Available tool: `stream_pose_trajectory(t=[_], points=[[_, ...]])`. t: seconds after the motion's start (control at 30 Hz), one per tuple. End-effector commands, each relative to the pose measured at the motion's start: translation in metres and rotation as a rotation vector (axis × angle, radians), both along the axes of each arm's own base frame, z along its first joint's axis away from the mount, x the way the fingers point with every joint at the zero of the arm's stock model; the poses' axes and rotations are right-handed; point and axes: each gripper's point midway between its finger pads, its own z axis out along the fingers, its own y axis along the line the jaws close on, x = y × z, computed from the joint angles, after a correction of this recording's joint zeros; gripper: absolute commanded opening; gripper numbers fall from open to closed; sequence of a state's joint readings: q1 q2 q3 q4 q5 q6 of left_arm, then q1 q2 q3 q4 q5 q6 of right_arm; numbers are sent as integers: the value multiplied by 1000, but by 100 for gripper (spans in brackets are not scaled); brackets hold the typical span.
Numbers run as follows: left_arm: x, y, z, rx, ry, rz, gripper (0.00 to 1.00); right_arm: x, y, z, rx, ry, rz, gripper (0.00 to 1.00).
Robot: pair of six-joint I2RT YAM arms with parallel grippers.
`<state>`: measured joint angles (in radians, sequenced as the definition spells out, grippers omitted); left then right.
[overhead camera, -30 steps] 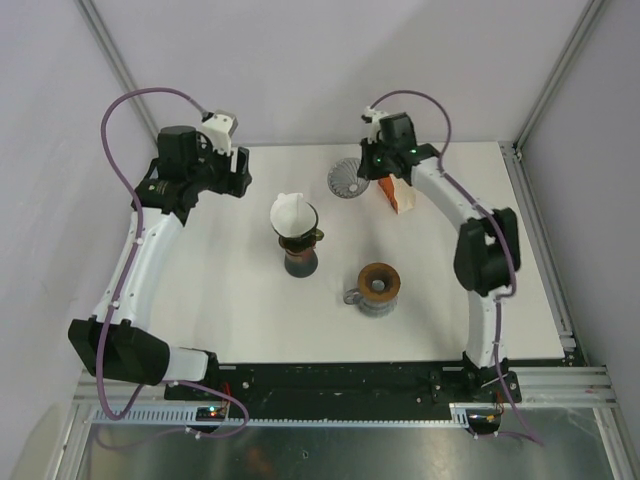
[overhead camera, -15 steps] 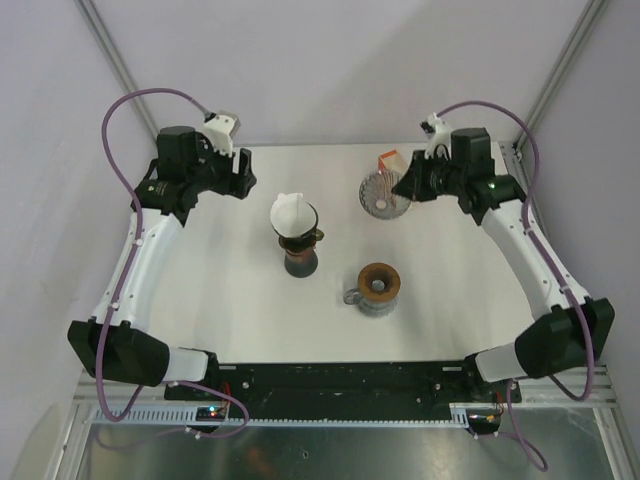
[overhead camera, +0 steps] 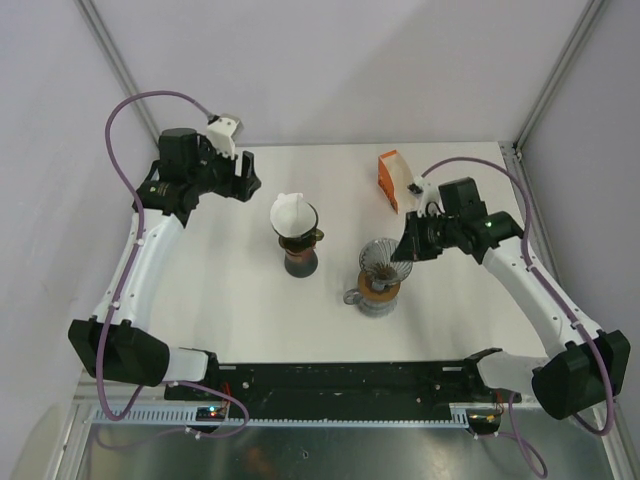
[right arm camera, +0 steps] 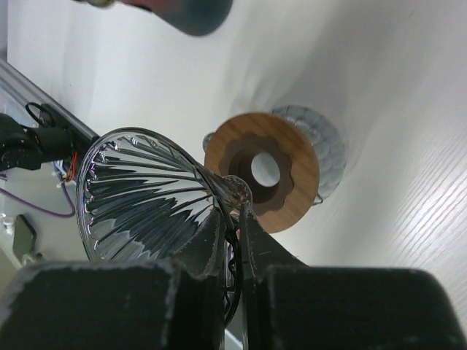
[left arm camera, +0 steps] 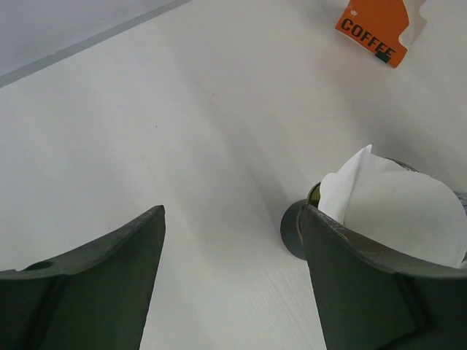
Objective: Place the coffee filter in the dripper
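Table [overhead camera: 250, 320] layout: dark stand [overhead camera: 298, 258] left of centre, coffee filter [overhead camera: 288, 210] sitting in its top. My left gripper [overhead camera: 240, 180] hangs at the filter's 10 o'clock, jaws wide, nothing in them. My right gripper [overhead camera: 405, 243] is clamped on the glass dripper [overhead camera: 380, 258] by its rim, cone tilted, just over the wooden collar [right arm camera: 292, 157] at the stand's 4 o'clock. Step in hand looks like seating the dripper. Next: line the stem up with the collar hole, lower, release. The filter goes in afterwards.

Dripper [right arm camera: 146, 197] clear, glossy, ribbed; coffee filter [left arm camera: 394, 208] matt white paper; collar [right arm camera: 308, 171] smooth wood.
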<state>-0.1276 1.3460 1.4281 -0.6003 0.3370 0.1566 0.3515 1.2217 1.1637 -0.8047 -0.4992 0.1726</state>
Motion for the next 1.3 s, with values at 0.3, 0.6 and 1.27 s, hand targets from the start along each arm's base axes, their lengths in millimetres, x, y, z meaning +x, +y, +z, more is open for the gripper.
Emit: stream_pose_trajectory(t=[0.3,0.6,1.27], points=[[-5,-2,16,-38,-47,-10,79,-1,7,-20,57,16,19,0],[-6,-12,16,-51,-42,-39,77,12,0,-15,81,-21,-8,0],[-69,-179,11,-72,54,-474,75,7,-1,-57,30,31,9,0]])
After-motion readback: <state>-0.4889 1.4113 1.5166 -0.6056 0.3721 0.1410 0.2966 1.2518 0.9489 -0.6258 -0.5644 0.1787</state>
